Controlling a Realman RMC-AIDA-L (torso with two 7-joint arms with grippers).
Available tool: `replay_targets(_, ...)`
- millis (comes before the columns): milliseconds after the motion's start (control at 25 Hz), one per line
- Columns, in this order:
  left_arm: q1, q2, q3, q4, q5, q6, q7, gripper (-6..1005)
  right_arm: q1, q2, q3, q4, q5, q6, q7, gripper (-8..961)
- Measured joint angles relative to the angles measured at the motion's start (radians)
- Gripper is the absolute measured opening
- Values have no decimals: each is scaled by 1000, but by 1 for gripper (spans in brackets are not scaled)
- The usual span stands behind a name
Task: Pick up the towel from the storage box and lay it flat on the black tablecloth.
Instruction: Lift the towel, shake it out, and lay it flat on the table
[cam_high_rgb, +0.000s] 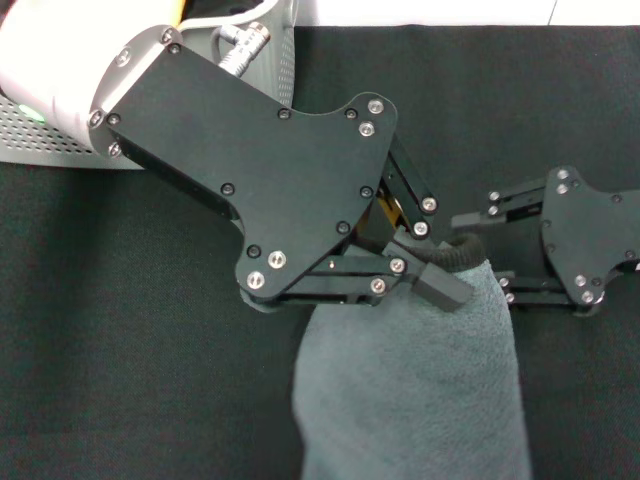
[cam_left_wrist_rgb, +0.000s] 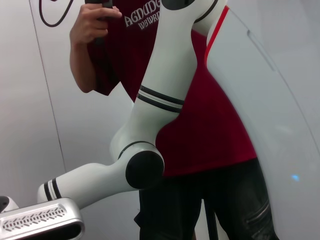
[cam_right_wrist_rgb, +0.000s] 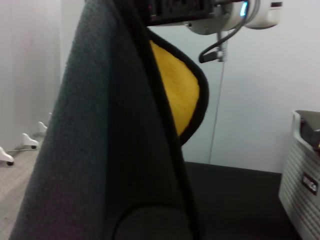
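The towel (cam_high_rgb: 415, 385) hung lifted above the black tablecloth (cam_high_rgb: 120, 330), its long axis running straight down from the gripped top edge toward me, out of the bottom of the head view. I saw its grey fleecy face outward, draped in a soft narrow column. In the right wrist view the towel (cam_right_wrist_rgb: 105, 140) filled most of the frame; a thin dark edging traced one rounded corner, which folded over to show the yellow-orange other face.

My left gripper (cam_high_rgb: 440, 262) held the towel at its top edge, its fingers pinching the bunched dark-edged fabric. My right gripper (cam_high_rgb: 500, 245) was just beside that edge on the right side, its fingers spread apart, one above the edge and one touching the towel's side, not closed on it.

The tablecloth lay wide beneath everything. The storage box (cam_high_rgb: 60, 130), light grey with rows of small holes, stood at the far left behind my left arm; its label showed in the right wrist view (cam_right_wrist_rgb: 309, 184).
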Motion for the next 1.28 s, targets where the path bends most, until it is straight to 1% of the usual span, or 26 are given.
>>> replay_targets(80, 0, 0, 0, 0, 0, 0, 0, 1, 3, 9, -10, 0, -1, 0, -1, 395)
replay_targets(200, 4, 0, -4, 1, 0, -1, 2, 1, 6, 16, -20, 0, -2, 0, -5, 384)
replay_targets(360, 13, -5, -30, 0, 2, -1, 7, 1, 14, 19, -50, 0, 1, 0, -9, 368)
replay_targets(480, 15, -7, -38, -1, 3, -1, 13, 2, 17, 22, -61, 0, 2, -1, -10, 375)
replay_targets(560, 15, -8, -38, -1, 3, -1, 14, 2, 19, 24, -61, 0, 1, -1, -12, 350)
replay_targets(760, 15, -10, -38, -2, 2, -1, 14, 2, 20, 24, -58, 9, 4, -9, -26, 286)
replay_targets(920, 15, -18, -37, -2, 7, -1, 14, 2, 20, 25, -54, 14, 5, -17, -39, 235)
replay_targets(1280, 15, -20, -37, -3, 7, -1, 14, 2, 67, 23, -53, 81, 9, -30, -65, 201)
